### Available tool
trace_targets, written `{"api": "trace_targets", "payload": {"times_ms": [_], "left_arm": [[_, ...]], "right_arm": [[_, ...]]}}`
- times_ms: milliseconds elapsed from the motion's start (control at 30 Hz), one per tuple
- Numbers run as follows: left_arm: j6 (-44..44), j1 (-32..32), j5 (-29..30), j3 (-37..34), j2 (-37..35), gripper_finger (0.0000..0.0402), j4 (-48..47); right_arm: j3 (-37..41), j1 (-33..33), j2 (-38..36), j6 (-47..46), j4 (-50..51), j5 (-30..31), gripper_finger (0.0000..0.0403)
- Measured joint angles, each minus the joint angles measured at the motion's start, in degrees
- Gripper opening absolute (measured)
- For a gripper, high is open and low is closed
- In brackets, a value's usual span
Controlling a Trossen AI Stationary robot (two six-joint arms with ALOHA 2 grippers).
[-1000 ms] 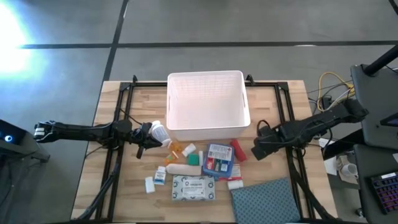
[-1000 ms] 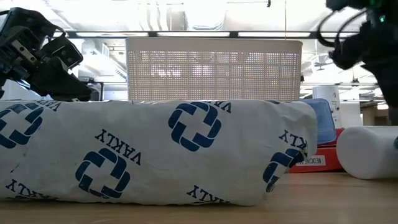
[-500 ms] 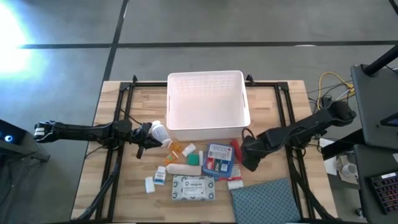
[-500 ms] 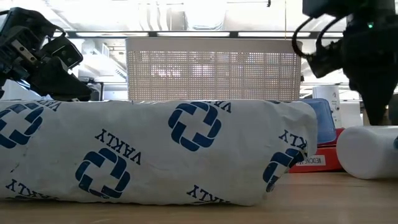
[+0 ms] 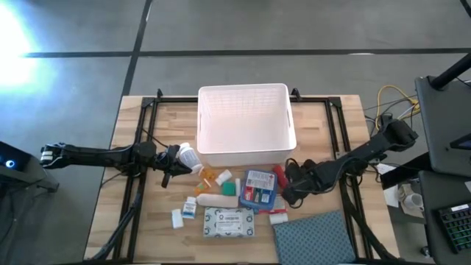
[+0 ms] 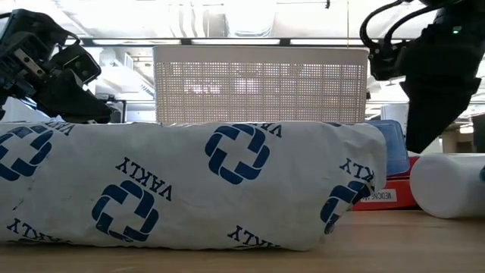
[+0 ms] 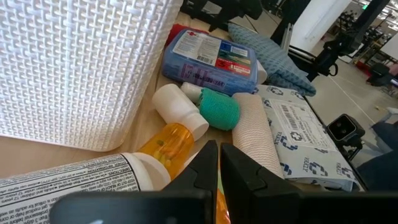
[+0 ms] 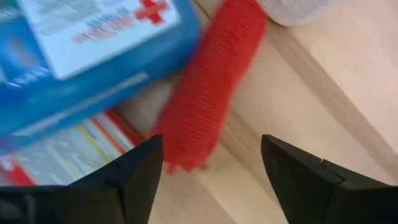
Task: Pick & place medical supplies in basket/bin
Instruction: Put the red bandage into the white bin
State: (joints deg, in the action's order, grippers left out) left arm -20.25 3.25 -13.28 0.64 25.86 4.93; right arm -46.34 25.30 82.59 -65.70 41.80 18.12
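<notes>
The white basket (image 5: 243,121) stands at the table's far middle. The supplies lie in a heap in front of it: a red tube (image 8: 205,99), a blue box (image 8: 81,56), an orange vial (image 7: 165,143), a white pill bottle (image 5: 188,155), a green roll (image 7: 219,107) and a pale packet (image 5: 229,223). My right gripper (image 8: 211,174) is open low over the red tube (image 5: 278,177), one finger on either side of the tube's near end. My left gripper (image 7: 217,180) is shut beside the labelled white bottle (image 7: 74,180), left of the heap, with nothing between its fingers.
A blue-grey textured cloth (image 5: 316,235) lies at the near right corner. A small white bottle and a small white box lie near the front left of the heap. In the low view the packet (image 6: 189,186) fills the foreground, with a white roll (image 6: 451,186) to its right.
My right gripper has moved toward the table's left edge and down onto the heap, ending over the red tube. Its fingers have opened on the way. The supplies and the basket have kept their places.
</notes>
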Motion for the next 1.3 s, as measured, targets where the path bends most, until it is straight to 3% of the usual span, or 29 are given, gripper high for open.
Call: {"api": "trace_targets", "payload": {"times_ms": [167, 367, 700, 1000, 1200, 1300], "left_arm": [[0.0, 0.0, 0.0, 0.0, -0.01, 0.0, 0.0], [0.0, 0.0, 0.0, 0.01, -0.01, 0.0, 0.0], [0.0, 0.0, 0.0, 0.01, -0.01, 0.0, -0.01], [0.0, 0.02, 0.0, -0.01, 0.0, 0.0, 0.0], [0.0, 0.02, 0.0, 0.01, -0.01, 0.0, 0.0], [0.0, 0.02, 0.0, 0.01, -0.01, 0.0, 0.0]], "right_arm": [[1.72, -0.01, 0.64, 3.11, -7.94, 0.6, 0.0285], [2.07, -0.66, 4.64, -1.47, -5.96, 2.45, 0.0298], [1.78, -4.98, 12.09, -2.86, -11.1, -1.02, 0.0279], [2.16, -5.06, 10.16, -9.27, -8.03, 3.7, 0.0168], [2.26, -3.44, 4.91, -14.07, -3.83, 3.88, 0.0074], [1.58, -0.93, 0.93, -12.98, -4.03, 3.65, 0.0052]]}}
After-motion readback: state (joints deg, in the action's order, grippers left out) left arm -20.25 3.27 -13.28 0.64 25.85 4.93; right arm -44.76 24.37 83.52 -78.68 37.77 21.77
